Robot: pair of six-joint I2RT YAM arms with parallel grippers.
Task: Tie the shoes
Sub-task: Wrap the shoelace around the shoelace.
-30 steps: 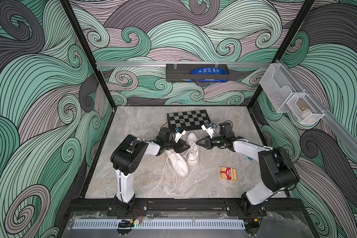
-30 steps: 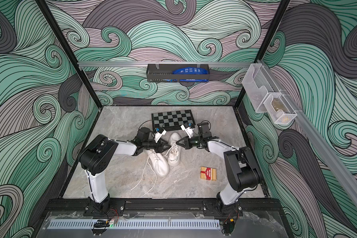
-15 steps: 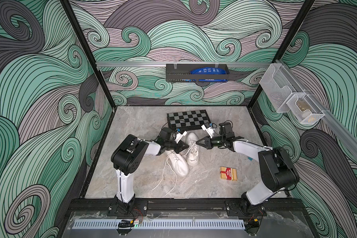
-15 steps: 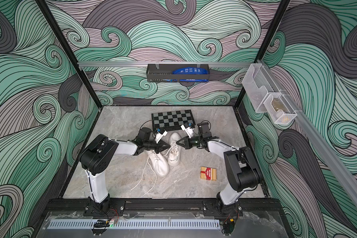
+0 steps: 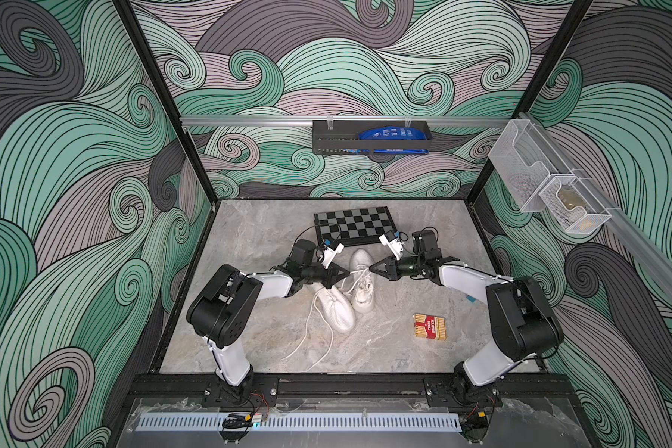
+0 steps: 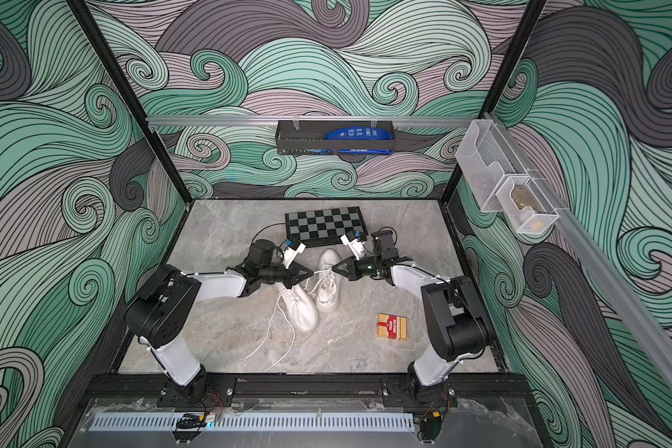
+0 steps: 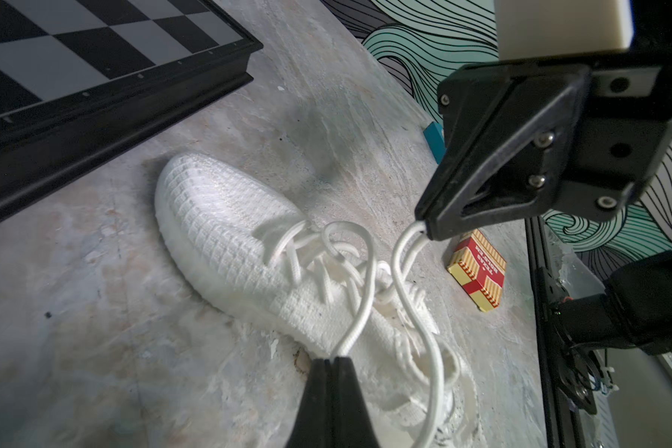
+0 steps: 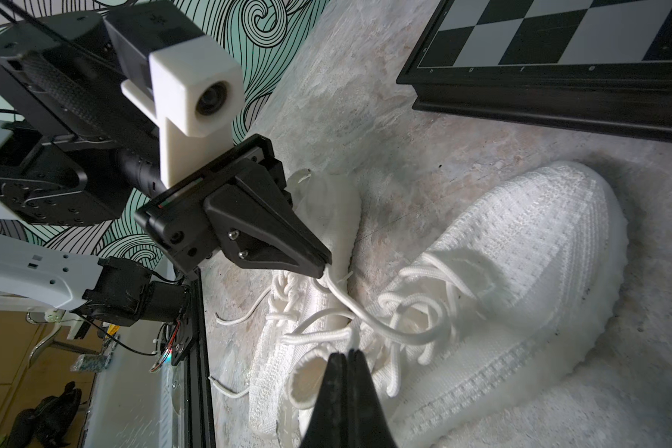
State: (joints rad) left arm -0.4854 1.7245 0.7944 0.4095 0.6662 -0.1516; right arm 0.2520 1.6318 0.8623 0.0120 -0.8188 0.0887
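Closure of the left gripper (image 7: 332, 358) was new: its jaws, apart a second earlier, pinched one loop of thin white lace (image 7: 364, 306), while the right gripper (image 7: 423, 229) stayed clamped on the other loop (image 7: 395, 260). The white knit low-top sneakers (image 5: 340, 312) lay side by side on the grey marble table (image 5: 262, 324). The black wall tray (image 5: 326, 145) held a blue packet (image 5: 388, 134); the white mesh bin (image 5: 590, 229), a yellowish object (image 5: 569, 198).

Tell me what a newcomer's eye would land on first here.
The left claw and right claw face nearly tip to tip mid-table, each shut on a lace loop of the farther shoe. The nearer shoe lies beside it, untied, its loose ends trailing toward the front edge.
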